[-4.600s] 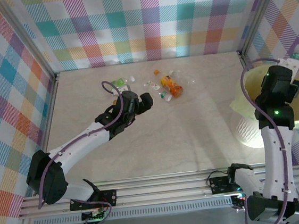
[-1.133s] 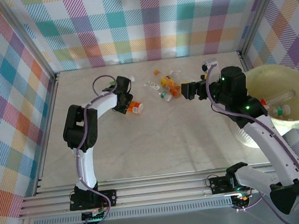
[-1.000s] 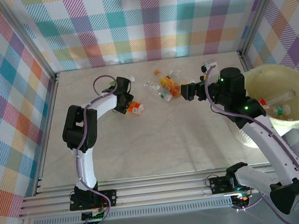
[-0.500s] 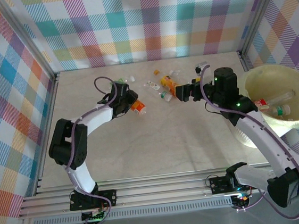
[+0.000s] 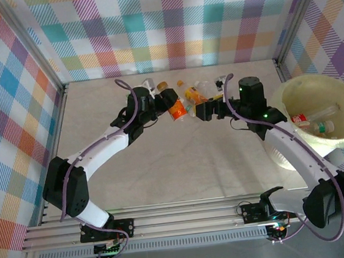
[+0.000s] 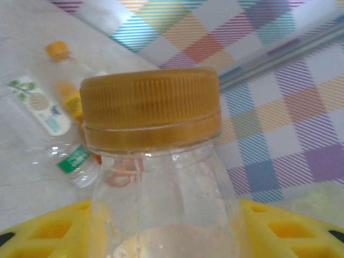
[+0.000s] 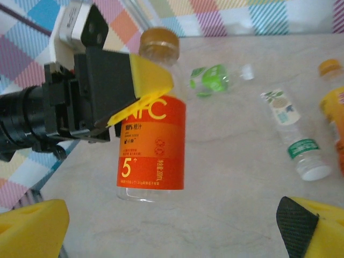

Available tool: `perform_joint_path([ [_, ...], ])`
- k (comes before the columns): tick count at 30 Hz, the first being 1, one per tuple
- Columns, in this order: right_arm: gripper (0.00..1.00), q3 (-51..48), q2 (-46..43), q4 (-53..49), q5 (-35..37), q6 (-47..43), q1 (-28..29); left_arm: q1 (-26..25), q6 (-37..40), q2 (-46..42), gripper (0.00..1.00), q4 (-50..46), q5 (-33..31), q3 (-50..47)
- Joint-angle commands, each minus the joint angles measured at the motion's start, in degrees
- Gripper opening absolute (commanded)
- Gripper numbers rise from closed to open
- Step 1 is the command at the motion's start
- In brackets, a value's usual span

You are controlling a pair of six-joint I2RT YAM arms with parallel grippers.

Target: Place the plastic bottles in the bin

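One orange-label bottle (image 7: 152, 145) gripped near its neck by left tool (image 5: 168, 100), clear of tabletop (image 5: 181, 159), just ahead of right tool (image 5: 205, 110), whose jaws stand wide, empty. Likely handover step; next right tool must close on bottle body, then swing to bin (image 5: 307, 93) behind it.

On the bottle with the orange label (image 7: 152, 148), at the centre of the right wrist view, you can read large white letters "NFC" across the label's top, the N partly covered. Just under them a small line looks like it begins "100%". A big white "5" stands at 7 o'clock on the label. On the bottle with the green band (image 7: 302, 149), at 3 o'clock, the print is too small to read.
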Motion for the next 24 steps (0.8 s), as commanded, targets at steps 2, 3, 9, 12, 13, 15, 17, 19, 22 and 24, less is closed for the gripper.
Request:
perform_joint_path([
  [2,1.00,1.3,2.3,2.5,-12.1,1.9,0.4,-0.6,-0.5,-1.6,0.42,10.0,8.9,-0.5],
  [3,1.00,1.7,3.0,2.8,-14.1,2.5,0.4,-0.8,-0.8,-1.4,0.42,11.6,10.1,-0.5],
  [9,1.00,2.4,5.9,7.1,-16.2,7.9,0.6,-2.9,-1.9,-0.2,0.42,18.6,14.7,-0.3],
  [12,1.00,2.0,7.1,12.4,-18.5,11.7,0.9,-3.9,-2.1,0.8,0.42,20.5,16.2,-0.1],
  [13,1.00,1.8,7.4,14.4,-18.9,13.1,0.9,-4.2,-2.0,1.0,0.42,20.7,16.3,0.0],
  [15,1.00,1.3,7.9,17.9,-19.2,15.4,1.0,-4.5,-2.1,1.4,0.42,20.9,16.4,0.1],
  [17,0.97,1.0,8.2,19.6,-18.9,16.6,1.1,-4.6,-2.2,1.6,0.42,21.0,16.4,0.2],
  [19,0.89,1.2,8.4,19.1,-18.3,16.7,1.1,-4.7,-2.2,1.6,0.42,21.0,16.5,0.3],
  [22,0.71,1.2,8.3,17.6,-17.8,15.8,1.1,-4.8,-2.1,1.8,0.42,21.1,16.7,0.4],
  [24,0.63,1.3,8.1,16.9,-18.3,15.1,1.1,-4.8,-2.1,1.9,0.42,21.1,16.8,0.4],
])
